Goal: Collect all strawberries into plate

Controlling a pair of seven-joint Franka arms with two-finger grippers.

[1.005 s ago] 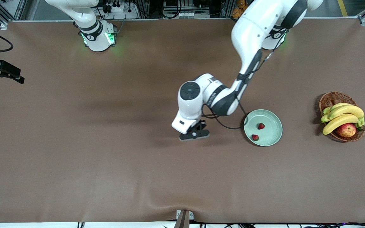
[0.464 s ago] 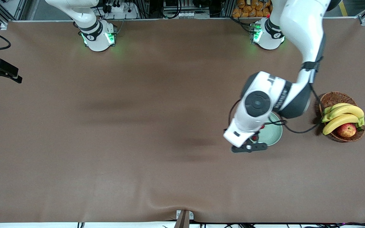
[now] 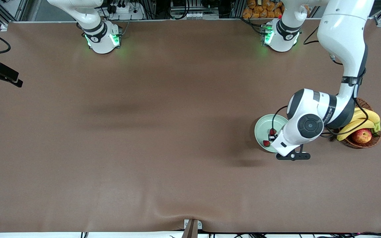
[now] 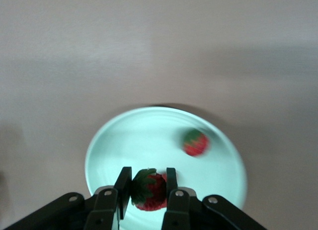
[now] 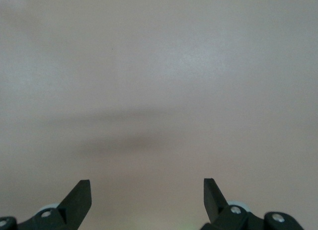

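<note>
My left gripper [image 4: 148,183] is shut on a strawberry [image 4: 149,190], red with a green leafy top, and hangs just over the pale mint-green plate [image 4: 107,145]. Another strawberry [image 4: 196,142] lies on the plate. In the front view the left hand covers the part of the plate [image 3: 263,124] toward the basket, and a strawberry [image 3: 266,143] lies by the rim nearest the front camera. A red spot shows at the fingertips [image 3: 272,135]. My right gripper [image 5: 147,190] is open over bare table and holds nothing.
A brown wicker basket [image 3: 346,102] with bananas [image 3: 359,120] and a red-yellow apple [image 3: 361,135] stands close beside the plate, at the left arm's end of the table. The left forearm hangs over the basket. Brown cloth covers the table.
The left arm has swung from the middle of the table to over the plate, carrying the strawberry with it. The right arm has hardly moved.
</note>
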